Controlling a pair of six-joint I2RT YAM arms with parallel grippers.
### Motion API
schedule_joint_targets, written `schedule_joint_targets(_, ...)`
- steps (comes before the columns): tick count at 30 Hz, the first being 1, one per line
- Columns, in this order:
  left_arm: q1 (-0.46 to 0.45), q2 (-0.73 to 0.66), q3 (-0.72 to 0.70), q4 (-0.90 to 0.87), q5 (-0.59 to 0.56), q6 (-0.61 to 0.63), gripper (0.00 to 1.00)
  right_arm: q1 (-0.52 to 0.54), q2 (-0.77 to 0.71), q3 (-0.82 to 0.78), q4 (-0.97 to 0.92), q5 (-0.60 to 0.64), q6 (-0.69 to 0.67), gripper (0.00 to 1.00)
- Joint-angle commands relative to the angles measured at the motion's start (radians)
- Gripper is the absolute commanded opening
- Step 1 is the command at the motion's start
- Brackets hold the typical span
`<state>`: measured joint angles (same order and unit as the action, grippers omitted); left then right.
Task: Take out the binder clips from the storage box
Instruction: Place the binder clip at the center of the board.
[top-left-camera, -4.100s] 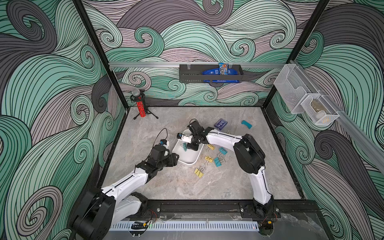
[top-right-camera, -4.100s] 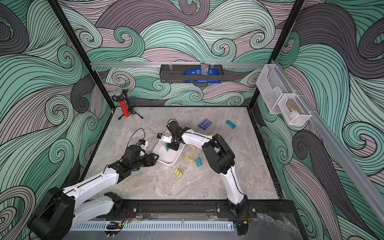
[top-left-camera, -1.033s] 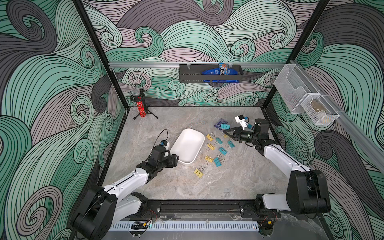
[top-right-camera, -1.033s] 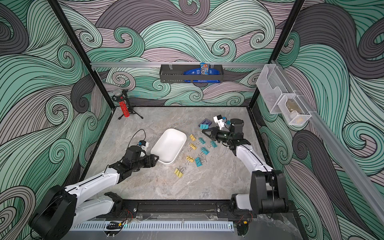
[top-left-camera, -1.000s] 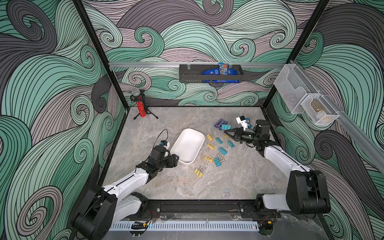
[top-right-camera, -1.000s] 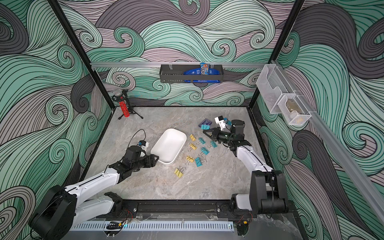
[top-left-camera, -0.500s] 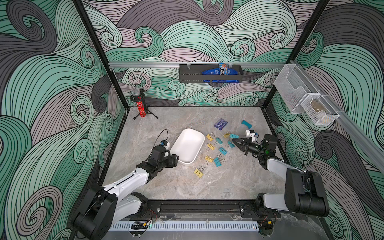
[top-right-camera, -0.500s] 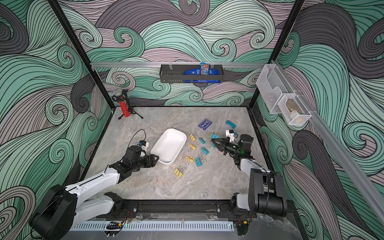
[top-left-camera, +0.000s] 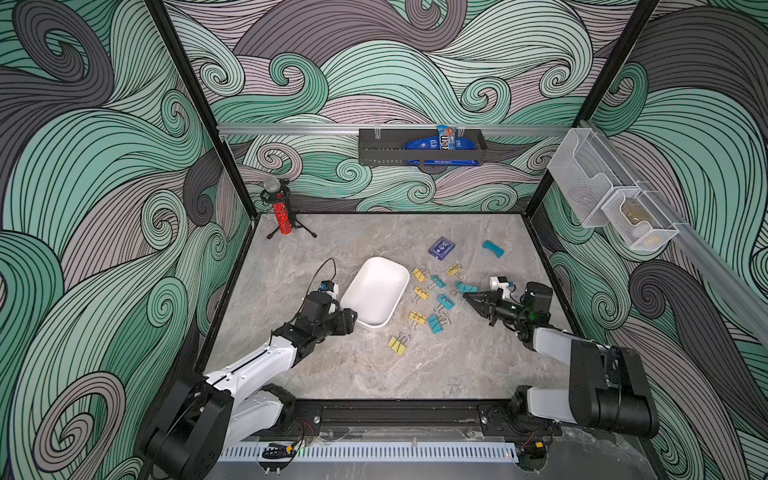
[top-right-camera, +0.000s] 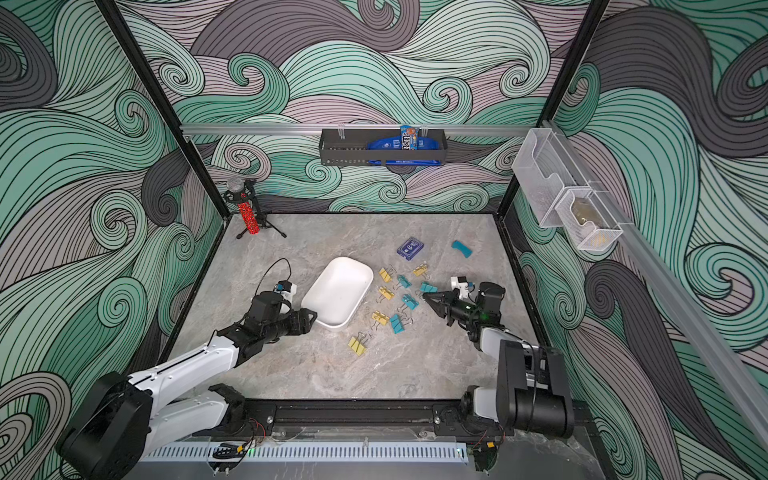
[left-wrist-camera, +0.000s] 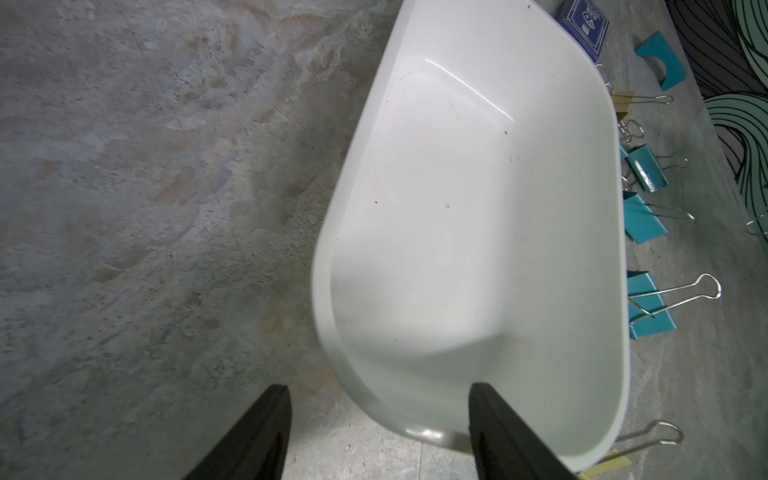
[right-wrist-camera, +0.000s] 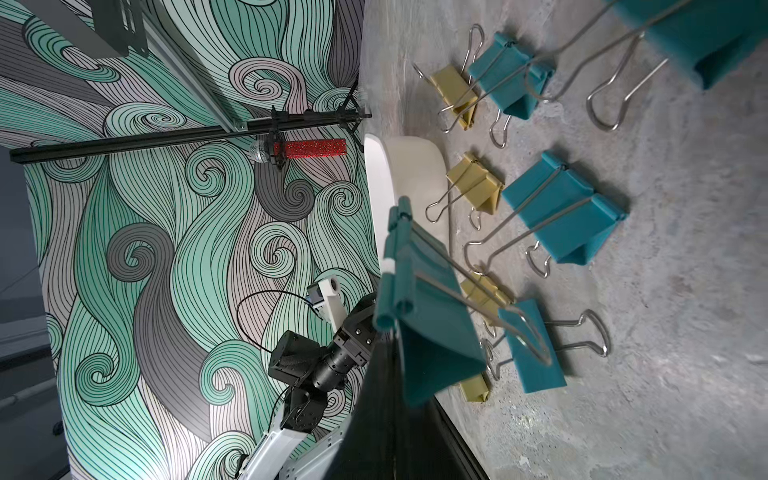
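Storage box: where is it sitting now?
In both top views the storage box lies mid-table, left gripper at its near corner, binder clips scattered to its right.

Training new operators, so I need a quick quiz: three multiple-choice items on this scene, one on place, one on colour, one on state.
1. Relative to the storage box, the loose binder clips lie: A inside it; B on the table beside it; C beneath it.
2. The held clip in the right claw is: A yellow; B teal; C red.
3. The storage box is: A empty; B full; C overturned.
Key: B, they lie scattered on the table; B, its body is teal; A, only white floor shows inside.
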<state>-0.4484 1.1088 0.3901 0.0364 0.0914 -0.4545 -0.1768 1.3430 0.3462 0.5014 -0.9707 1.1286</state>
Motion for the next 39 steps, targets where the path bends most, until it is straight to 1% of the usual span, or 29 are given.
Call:
schedule_joint_targets(1,-0.003,-0.004,0.029,-0.026,-0.019,0.023,0.7,-0.007,0.02,-0.024,-0.014,0.017,-0.022,0.0)
schedule_joint_targets(11,-0.003,0.028,0.039,-0.02,-0.016,0.026,0.7,-0.013,0.037,-0.064,-0.015,0.048,-0.018,0.0)
schedule_joint_targets(14,-0.003,0.038,0.042,-0.021,-0.012,0.029,0.7,-0.022,0.051,-0.057,-0.039,0.044,-0.047,0.0)
schedule_joint_targets(31,-0.003,0.051,0.042,-0.015,-0.005,0.028,0.7,-0.038,0.149,-0.058,-0.011,0.042,-0.085,0.0)
schedule_joint_targets(39,-0.004,0.053,0.038,-0.004,-0.001,0.022,0.7,-0.046,0.183,-0.048,-0.039,0.047,-0.117,0.0)
